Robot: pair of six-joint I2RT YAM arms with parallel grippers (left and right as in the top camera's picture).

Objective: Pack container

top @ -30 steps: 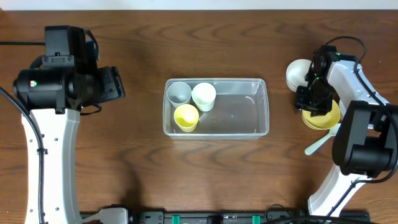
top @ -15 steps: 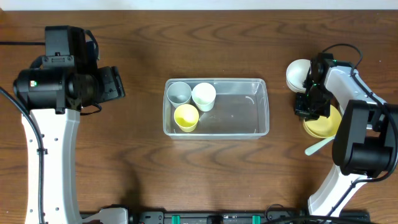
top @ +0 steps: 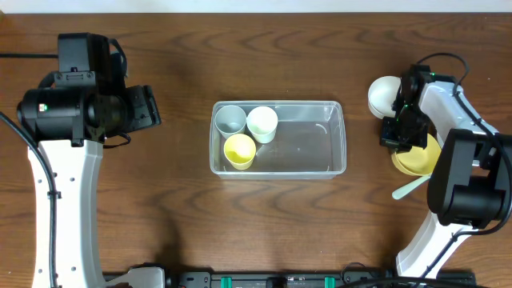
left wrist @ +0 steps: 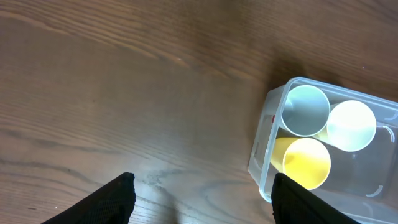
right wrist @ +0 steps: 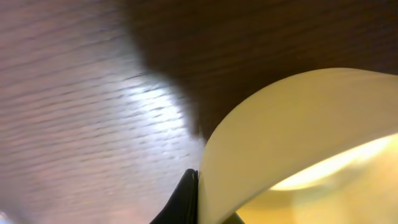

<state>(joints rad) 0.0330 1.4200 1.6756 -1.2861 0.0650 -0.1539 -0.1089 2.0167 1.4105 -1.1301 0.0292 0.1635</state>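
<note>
Left arm: parked at the far left, no movement against the last second, so it's sitting this one out.
Left gripper point(left wrist: 204, 200): jaws spread wide with only bare tabletop point(top: 176, 208) between them, holding nothing.
Container point(top: 308, 148): mid-tabletop, same spot as a second ago, well apart from both arms.
Cups: pale blue cup point(top: 230, 119), white cup point(top: 262, 122) and yellow cup point(top: 239, 150) are bunched at the container's left end. None has shifted, and the right half is open floor.
White bowl point(top: 381, 94): out on the tabletop just up-left of the right arm's wrist, untouched.
Right gripper point(top: 402, 134): here's the action! Over the last second it has dipped a touch toward the yellow bowl point(top: 422, 158) and now sits at its left rim.
Right jaws: the wrist camera is filled by the bowl's rim with one dark fingertip hard against its outside. They have closed on the rim.
Yellow bowl: appears nudged slightly toward the near edge compared with a second ago.
Spoon point(top: 412, 186): pale, lying just below the bowl.
Meaning: looks like the bowl pickup is under way, and the container's free half is the likely landing spot.
</note>
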